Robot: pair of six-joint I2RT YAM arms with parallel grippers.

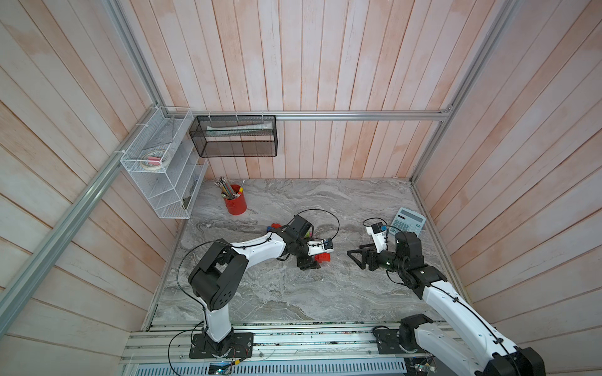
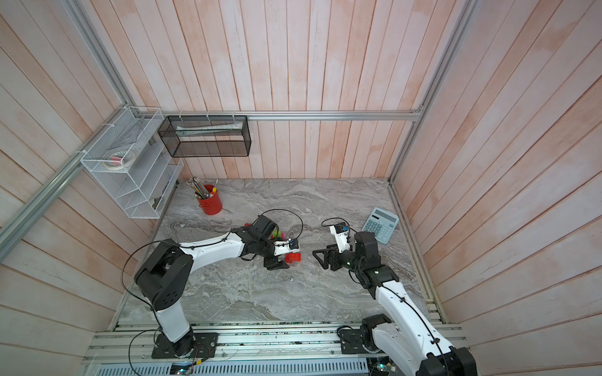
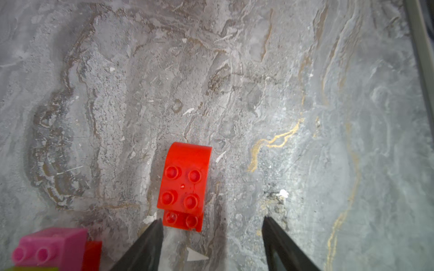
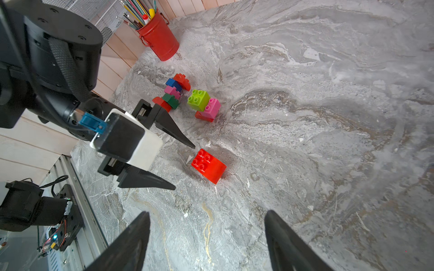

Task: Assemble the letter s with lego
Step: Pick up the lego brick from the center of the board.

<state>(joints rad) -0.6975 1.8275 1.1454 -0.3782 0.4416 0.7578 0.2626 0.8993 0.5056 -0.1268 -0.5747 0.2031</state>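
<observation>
Step in hand: pick-up of the loose red lego piece (image 3: 184,185), near table centre.

Left gripper (image 3: 212,219): spread, empty, tips just short of the piece.

Right gripper (image 4: 207,211): spread, empty, at the piece's 3 o'clock.

Other lego (image 4: 199,101): clustered at its 10 o'clock.

Next move, likely: advance, straddle, pinch squarely.

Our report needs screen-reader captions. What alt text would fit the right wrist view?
The left end effector, jaws open, points at a red curved brick lying alone on the marble table. Beyond it sit more coloured bricks and a red pencil cup; the open right end effector frames the foreground.
</observation>
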